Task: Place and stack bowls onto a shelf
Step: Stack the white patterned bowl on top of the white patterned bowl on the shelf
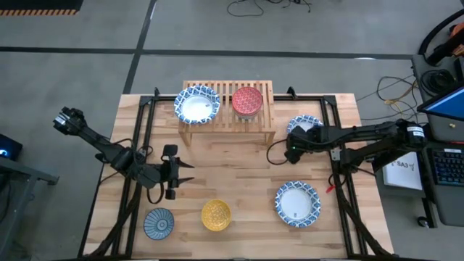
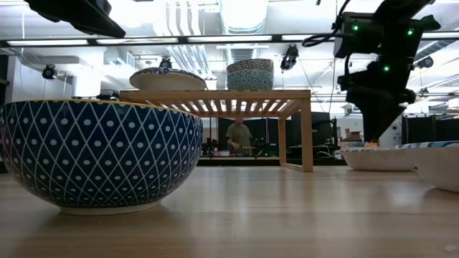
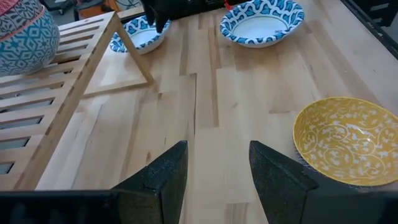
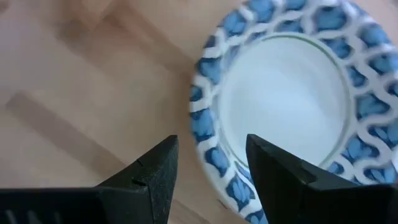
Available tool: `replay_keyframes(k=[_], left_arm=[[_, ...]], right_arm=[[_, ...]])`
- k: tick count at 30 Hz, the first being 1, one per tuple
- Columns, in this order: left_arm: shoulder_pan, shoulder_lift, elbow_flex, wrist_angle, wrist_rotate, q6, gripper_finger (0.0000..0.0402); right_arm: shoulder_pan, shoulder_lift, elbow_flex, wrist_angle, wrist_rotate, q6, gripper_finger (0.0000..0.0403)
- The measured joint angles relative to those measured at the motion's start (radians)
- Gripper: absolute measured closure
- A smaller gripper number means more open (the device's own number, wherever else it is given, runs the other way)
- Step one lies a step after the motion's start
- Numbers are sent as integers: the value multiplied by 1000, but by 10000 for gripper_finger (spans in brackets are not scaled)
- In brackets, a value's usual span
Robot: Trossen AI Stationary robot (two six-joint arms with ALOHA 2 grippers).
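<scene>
The light-wood shelf (image 1: pixel 226 109) stands at the table's far middle. A white bowl with a blue rim (image 1: pixel 196 104) and a red bowl (image 1: pixel 247 101) rest on its slats. My right gripper (image 1: pixel 291 147) is open and points down over another white, blue-rimmed bowl (image 4: pixel 286 93) to the right of the shelf. One finger is over the bowl's inside and the other over the table outside its rim (image 4: pixel 205 134). My left gripper (image 1: pixel 188 173) hangs open over bare table at the left. A yellow bowl (image 1: pixel 216 214), a grey-blue bowl (image 1: pixel 159 222) and a third white bowl (image 1: pixel 297 203) sit near the front edge.
The shelf's right half (image 1: pixel 267 101) carries the red bowl. Black frame rails (image 1: pixel 145 138) run along both sides of the table. In the low view the yellow bowl (image 2: pixel 100 154) fills the near left. A person stands in the room far behind the shelf (image 2: pixel 239 135).
</scene>
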Motion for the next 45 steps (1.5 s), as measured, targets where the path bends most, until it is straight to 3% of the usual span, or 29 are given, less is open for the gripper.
replay_keyframes(k=[5,19,30,39,45], left_arm=[[0,0,0,-1,0,0,247],[0,0,0,-19,-16,-2,247],[0,0,-1,-19,-16,-4,247],[0,0,-1,-19,-16,-4,247],[0,0,-1,-19,-16,-4,247]], right_arm=[[25,0,-26,7,37,-82,237],[28,0,-118,69,39,-93,282],[28,0,-132,74,44,-108,385],[28,0,-48,11,49,-146,390],[32,0,136,-197,167,-147,391]])
